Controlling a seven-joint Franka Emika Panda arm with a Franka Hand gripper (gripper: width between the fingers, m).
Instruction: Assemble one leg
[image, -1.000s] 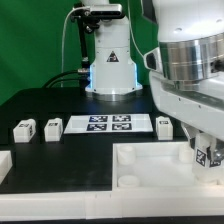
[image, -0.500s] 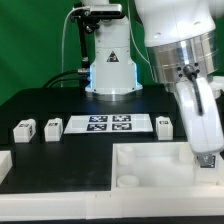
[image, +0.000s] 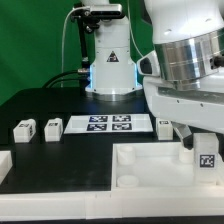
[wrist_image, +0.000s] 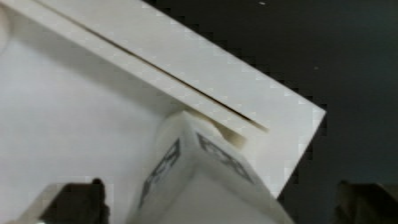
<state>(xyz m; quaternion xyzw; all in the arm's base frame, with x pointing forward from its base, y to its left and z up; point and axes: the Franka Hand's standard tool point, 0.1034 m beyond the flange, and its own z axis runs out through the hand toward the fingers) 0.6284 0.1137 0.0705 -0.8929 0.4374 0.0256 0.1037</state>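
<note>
The two-finger gripper (image: 206, 160) is open around the small white tagged plastic leg (image: 207, 162) over the large white tray-like piece (image: 150, 170) at the exterior view's right — seating step, I judge — next needs screwing down in its corner socket

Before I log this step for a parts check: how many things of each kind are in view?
Legs: 4
Large white tray-like piece: 1
Marker board: 1
Gripper: 1
Total: 7
</note>
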